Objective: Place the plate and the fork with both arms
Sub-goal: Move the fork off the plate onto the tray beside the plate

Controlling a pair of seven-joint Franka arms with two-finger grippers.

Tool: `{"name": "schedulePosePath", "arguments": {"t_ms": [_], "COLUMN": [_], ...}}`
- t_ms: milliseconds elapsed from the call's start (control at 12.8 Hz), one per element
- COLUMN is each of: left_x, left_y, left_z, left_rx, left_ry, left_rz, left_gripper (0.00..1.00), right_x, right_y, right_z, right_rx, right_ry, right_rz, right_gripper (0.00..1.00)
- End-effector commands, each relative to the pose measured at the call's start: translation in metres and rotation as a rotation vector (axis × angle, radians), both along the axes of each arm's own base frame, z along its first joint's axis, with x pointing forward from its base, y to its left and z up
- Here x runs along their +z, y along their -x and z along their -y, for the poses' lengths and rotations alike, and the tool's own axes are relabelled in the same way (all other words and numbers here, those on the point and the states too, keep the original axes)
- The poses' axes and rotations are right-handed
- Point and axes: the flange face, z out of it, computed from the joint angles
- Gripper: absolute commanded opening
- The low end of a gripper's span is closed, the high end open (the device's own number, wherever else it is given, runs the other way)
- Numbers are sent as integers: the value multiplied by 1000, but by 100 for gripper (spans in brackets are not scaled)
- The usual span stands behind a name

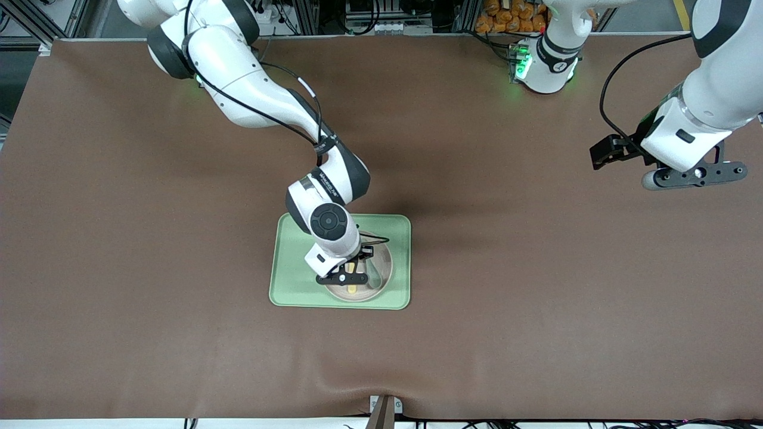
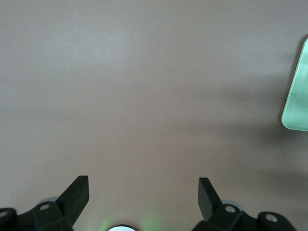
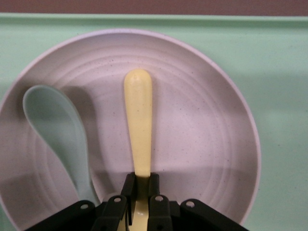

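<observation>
One pale yellow fork (image 3: 138, 120), lying in the beige plate (image 3: 202, 144) on the green tray (image 1: 286, 286) beside a teal spoon (image 3: 57, 130), handle pointing to 12 o'clock from the right gripper (image 3: 139, 192) pinching its tine end; left gripper (image 2: 144, 192), spread, waits over bare table toward its own end.

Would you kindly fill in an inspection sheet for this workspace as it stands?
Surface: brown table mat, rippled at the edge nearest the front camera.
Job's things: plate on green tray; fork lying in the plate.
Clutter: teal spoon in the plate beside the fork.
Grippers: right pincer shut on the fork; left pincer open, waiting over bare mat at its arm's end.
Cables: black cable along the right arm.
Surroundings: frame and orange items by the bases.
</observation>
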Motion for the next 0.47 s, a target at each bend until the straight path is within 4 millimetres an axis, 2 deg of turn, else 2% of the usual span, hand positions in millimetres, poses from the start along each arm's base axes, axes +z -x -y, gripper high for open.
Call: {"name": "schedulePosePath", "arguments": {"t_ms": [0,156,391], "left_x": [0,-2,-2], "left_y": [0,-1,-1], "left_z": [1,2,3], "left_rx": [-18,-20,-21], "left_ry": [-21,-21,-21], "left_rz": [13,11,11], "left_gripper": [100,100,100], "right_x": [4,16,44], "right_y": [-5,-10,-25], "right_z": [6,9,36], "right_rx": [-31,-39,-78], "right_ry": [5,2,8], "right_rz": [3,7,-27], "right_gripper": [6,3,3]}}
